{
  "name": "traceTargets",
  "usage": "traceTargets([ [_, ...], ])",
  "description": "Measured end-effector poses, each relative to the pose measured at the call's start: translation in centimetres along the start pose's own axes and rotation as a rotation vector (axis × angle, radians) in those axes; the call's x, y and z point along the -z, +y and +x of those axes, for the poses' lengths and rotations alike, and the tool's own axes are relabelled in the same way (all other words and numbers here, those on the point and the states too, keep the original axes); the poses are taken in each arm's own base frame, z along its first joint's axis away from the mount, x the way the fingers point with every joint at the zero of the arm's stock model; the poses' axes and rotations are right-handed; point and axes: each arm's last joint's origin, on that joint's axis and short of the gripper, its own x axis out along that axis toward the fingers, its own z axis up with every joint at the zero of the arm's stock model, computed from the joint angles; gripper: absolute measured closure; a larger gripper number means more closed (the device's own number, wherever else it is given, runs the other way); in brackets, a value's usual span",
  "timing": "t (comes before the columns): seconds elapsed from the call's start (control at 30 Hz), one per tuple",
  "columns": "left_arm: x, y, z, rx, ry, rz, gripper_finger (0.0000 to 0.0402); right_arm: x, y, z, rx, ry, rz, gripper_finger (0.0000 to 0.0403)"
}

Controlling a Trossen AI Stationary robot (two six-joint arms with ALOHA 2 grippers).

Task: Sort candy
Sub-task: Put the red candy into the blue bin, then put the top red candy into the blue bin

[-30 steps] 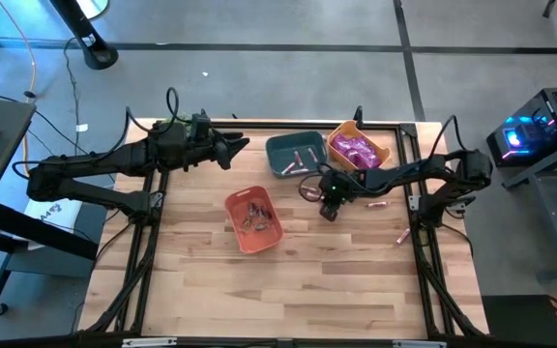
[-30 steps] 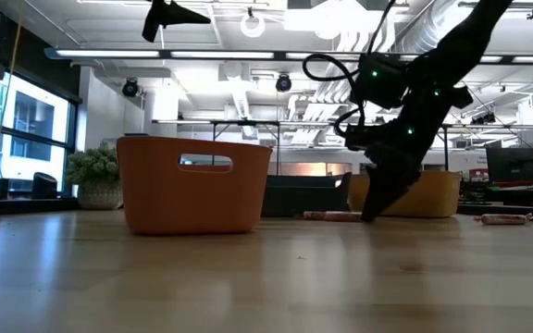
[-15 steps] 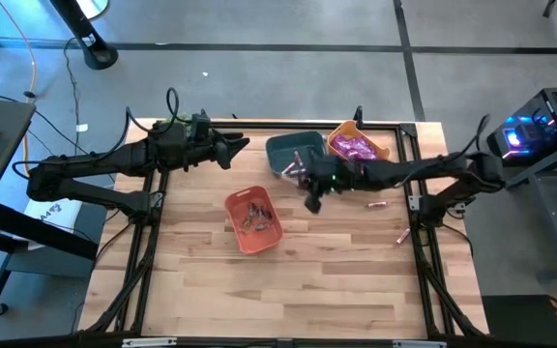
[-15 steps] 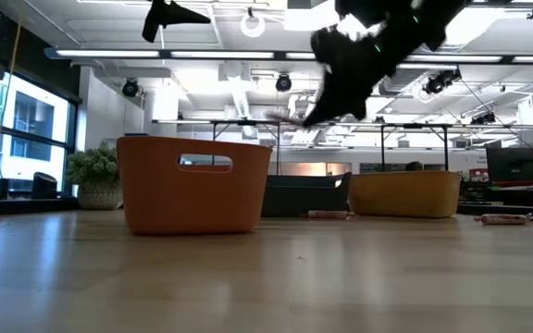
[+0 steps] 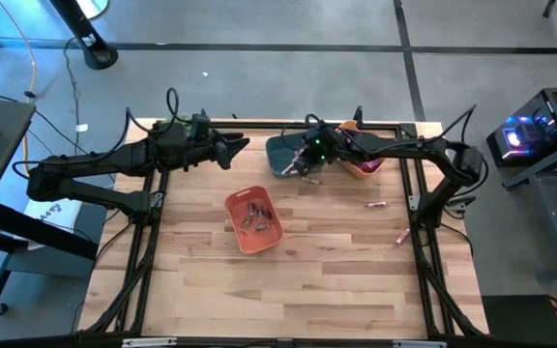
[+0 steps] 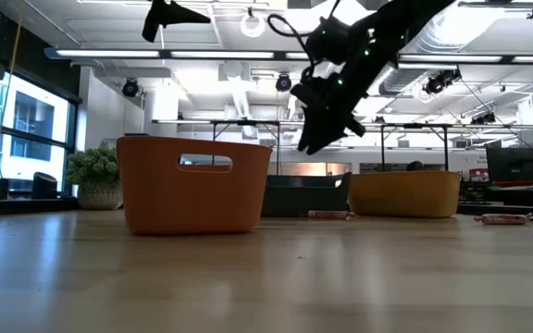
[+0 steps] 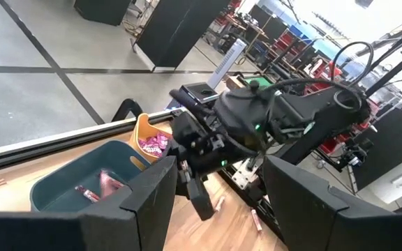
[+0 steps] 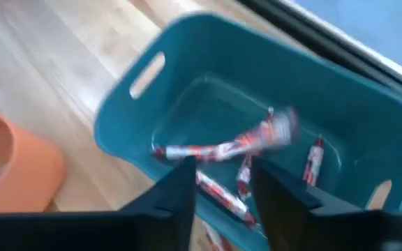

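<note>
My right gripper (image 5: 301, 166) hangs open over the teal bin (image 5: 283, 147), its fingers slanting down; the right wrist view looks past it (image 8: 220, 169) into that bin. Several slim pink stick candies (image 8: 222, 150) lie on the teal bin's floor, and one of them looks blurred. Magenta packets (image 7: 152, 145) fill the yellow bin (image 5: 367, 166), which my right arm partly hides. The orange bin (image 5: 254, 219) holds small dark pieces. My left gripper (image 5: 235, 147) waits open and raised at the far left, pointing toward the bins.
Two loose stick candies lie on the wood right of the bins, one (image 5: 376, 205) near the middle right and one (image 5: 402, 237) close to the right frame rail. The table's near half is bare wood. A green plant ball (image 6: 95, 176) stands beyond the table.
My right gripper has risen from the table right of the orange bin and swung toward the far edge and the left, ending above the teal bin. It has tipped and rolled a little on the way. My left arm has kept still.
</note>
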Motion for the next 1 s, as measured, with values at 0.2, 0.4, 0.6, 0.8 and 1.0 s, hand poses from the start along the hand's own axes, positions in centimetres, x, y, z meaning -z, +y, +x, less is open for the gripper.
traceTargets([
  [0.2,0.0,0.0,0.0,-0.001,0.0,0.002,0.0193,-0.6,0.7,-0.9,-0.098,0.075,-0.071,0.0202],
  [0.4,0.0,0.0,0.0,-0.001,0.0,0.003,0.0193,2.2,2.5,-0.8,-0.134,0.261,-0.333,0.0191],
  [0.6,0.0,0.0,0.0,-0.001,0.001,0.002,0.0193,3.8,3.3,1.4,-0.154,0.341,-0.473,0.019],
  [0.8,0.0,0.0,0.0,-0.003,0.003,0.002,0.0193,5.8,3.7,3.8,-0.014,0.417,-0.59,0.019],
  [1.0,0.1,0.1,0.0,-0.006,0.007,0.005,0.0193,7.2,3.5,6.0,0.128,0.459,-0.586,0.019],
])
